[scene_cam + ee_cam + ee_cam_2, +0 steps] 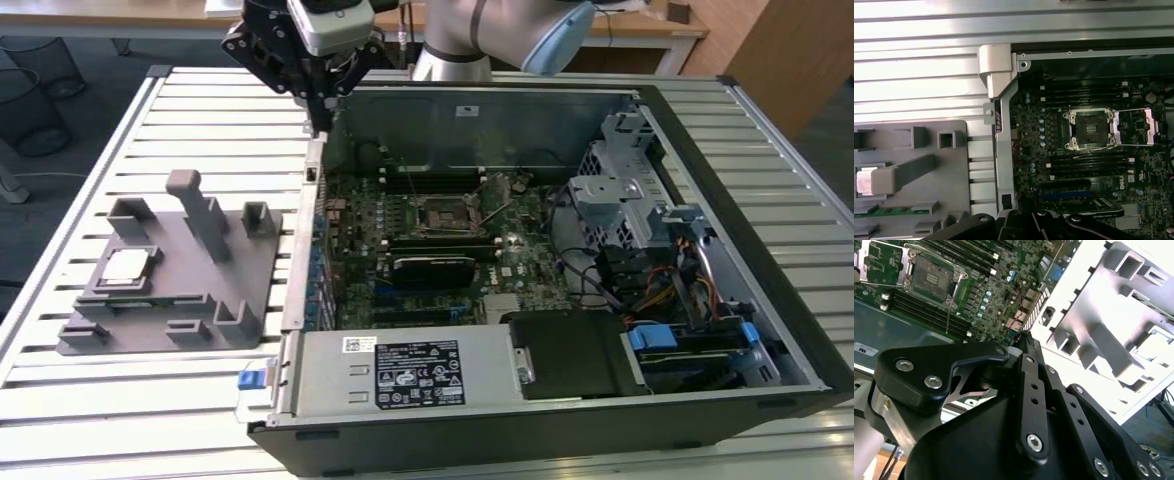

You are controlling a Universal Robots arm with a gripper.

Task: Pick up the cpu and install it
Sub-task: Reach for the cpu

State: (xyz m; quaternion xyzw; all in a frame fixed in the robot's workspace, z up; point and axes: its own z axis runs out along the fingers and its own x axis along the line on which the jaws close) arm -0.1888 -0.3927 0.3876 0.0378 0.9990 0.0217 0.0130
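Status: approach step, pick not yet made. Gripper hangs over the far corner of the computer case, at the wall on the exterior view's left, above the line that divides the case from the grey fixture. Its fingers look pressed together to a narrow tip in the exterior view and the second wrist view, with nothing between them.

Cpu lies flat in a recess of the fixture on the slatted table, silvery top up, well apart from the gripper. In the first wrist view one of the fixture's upright posts covers part of it.

Socket on the motherboard is empty. In the first wrist view its load plate stands swung open beside it, so the seat looks ready to receive the chip.

Judgement: task is at its beginning, nothing installed. A pick from this pose would call for travel out over the fixture, fingers spread wide enough to take the chip by opposite edges, and a descent that keeps clear of the nearby posts. The part is thin and sits low, so there is little edge to grip.
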